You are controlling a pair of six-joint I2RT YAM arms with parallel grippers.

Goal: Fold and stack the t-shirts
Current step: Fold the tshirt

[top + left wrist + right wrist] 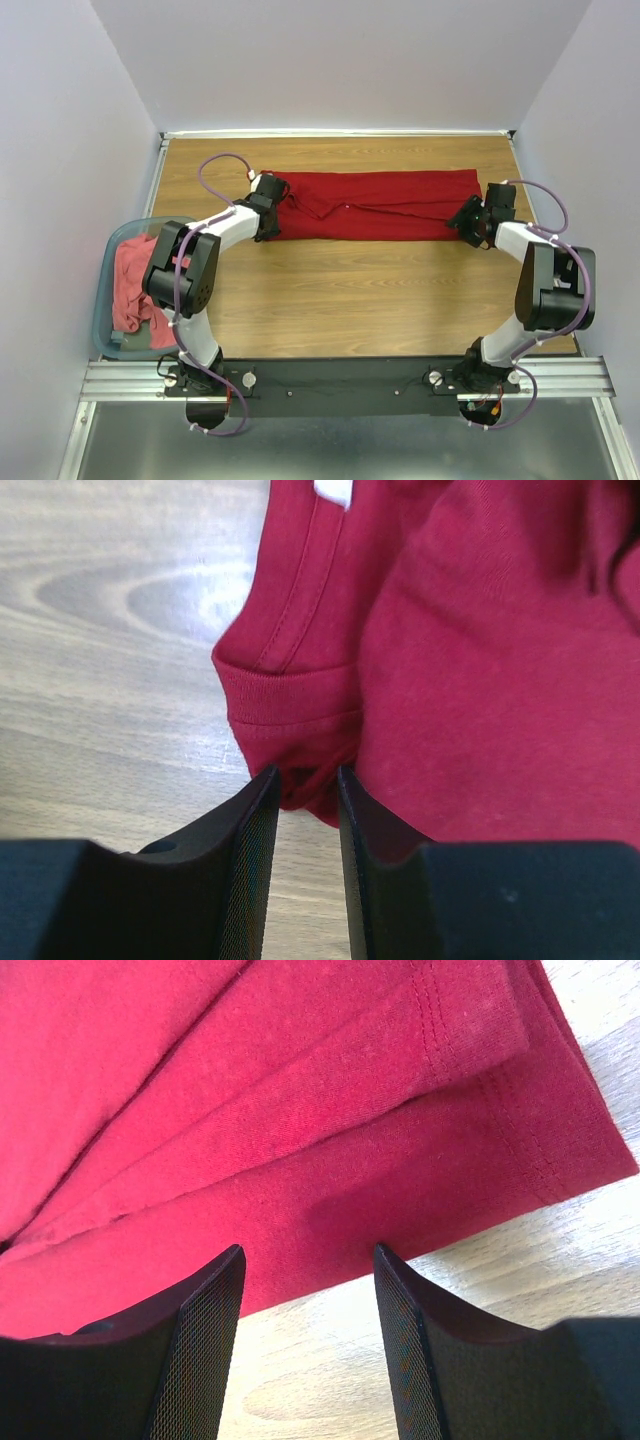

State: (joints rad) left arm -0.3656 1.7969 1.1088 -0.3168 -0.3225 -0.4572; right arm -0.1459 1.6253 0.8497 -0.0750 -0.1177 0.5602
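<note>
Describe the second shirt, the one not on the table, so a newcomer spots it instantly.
Left of the wooden table, beside the left arm, sits a blue-grey plastic tub. The coral-pink t-shirt lies crumpled inside, paler than the crimson t-shirt spread flat on the table.

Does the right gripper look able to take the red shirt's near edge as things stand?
Probably yes. The right gripper is open, and the red t-shirt has its near edge lying flat on the table just ahead of the fingertips, with nothing in between.

Left gripper [307, 775] is pinched nearly closed; right gripper [308, 1252] gapes wide.
</note>
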